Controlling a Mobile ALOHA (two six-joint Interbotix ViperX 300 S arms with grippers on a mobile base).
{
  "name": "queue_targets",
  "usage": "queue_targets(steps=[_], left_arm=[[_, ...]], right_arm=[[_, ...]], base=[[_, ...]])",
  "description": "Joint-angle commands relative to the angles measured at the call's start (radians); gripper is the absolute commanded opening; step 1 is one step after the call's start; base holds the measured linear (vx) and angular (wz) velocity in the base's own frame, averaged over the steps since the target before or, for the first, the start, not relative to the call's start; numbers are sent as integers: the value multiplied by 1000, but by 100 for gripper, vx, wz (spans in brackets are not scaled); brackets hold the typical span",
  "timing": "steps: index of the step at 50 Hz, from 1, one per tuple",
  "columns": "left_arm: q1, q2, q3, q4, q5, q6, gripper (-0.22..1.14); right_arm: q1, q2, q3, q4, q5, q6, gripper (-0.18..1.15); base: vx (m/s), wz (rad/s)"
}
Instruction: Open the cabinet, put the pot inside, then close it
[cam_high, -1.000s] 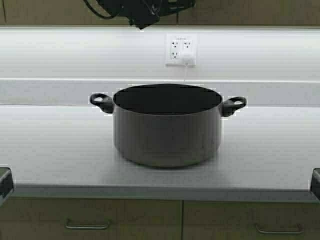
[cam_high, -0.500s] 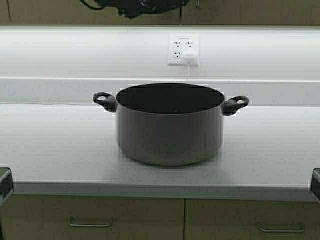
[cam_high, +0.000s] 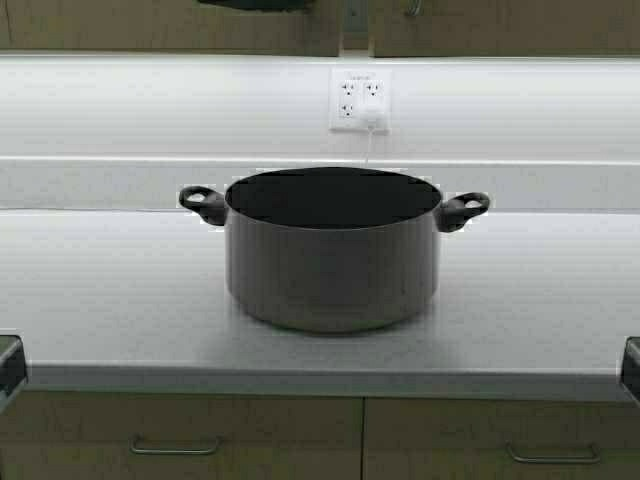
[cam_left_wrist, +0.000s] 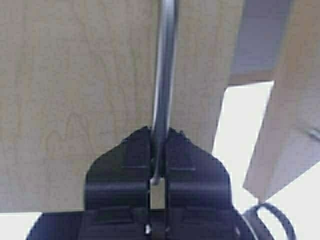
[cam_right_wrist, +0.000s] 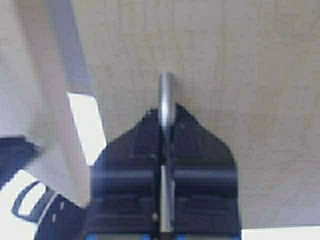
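The left gripper (cam_left_wrist: 159, 145) is clenched on the silver bar handle (cam_left_wrist: 165, 75) of the cabinet's left door (cam_left_wrist: 75, 75), and the right gripper (cam_right_wrist: 166, 125) is clenched on the right door's handle (cam_right_wrist: 166, 97). The 2 doors appear slightly parted, a gap being seen between them at the top of the high view. The pot (cam_high: 333, 250) is seen upright on the white counter (cam_high: 100, 290), below the cabinet (cam_high: 480, 25), untouched. The step is judged best done by both handles being pulled evenly along each door's arc, with firm grips kept so the bars cannot slip. No brand or writing can be read anywhere; the small lettering on the wall outlet (cam_high: 360, 100) is too small to read.
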Motion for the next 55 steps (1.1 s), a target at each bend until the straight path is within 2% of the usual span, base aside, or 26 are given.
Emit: queue_targets(steps=[1,22,30,43,49,52,55], left_arm=[[6,-107,61,-5,-5,-17,4],[6,-278,259,-5,9,-3,4],[26,-371,354,-5,18,8,4],[89,-560,434,-5,150,15,4],[107,-624,439,-5,201,21,4],[110,-629,433,-5,215,37,5],[110,-627,423,-5,239,58,11]], right_arm=[[35,-89,49,-40,40,5,7],[-21,-198,184,-63,143,8,7],[-78,-244,232,-81,196,9,7],[-183,-400,327,-104,282,12,7],[-207,-413,334,-135,344,20,7],[-210,-407,328,-138,345,31,9],[-210,-402,318,-138,371,46,20]], base=[[-6,-3],[-10,-3],[-12,-2],[-6,-1],[-1,-1],[1,-2],[1,0]])
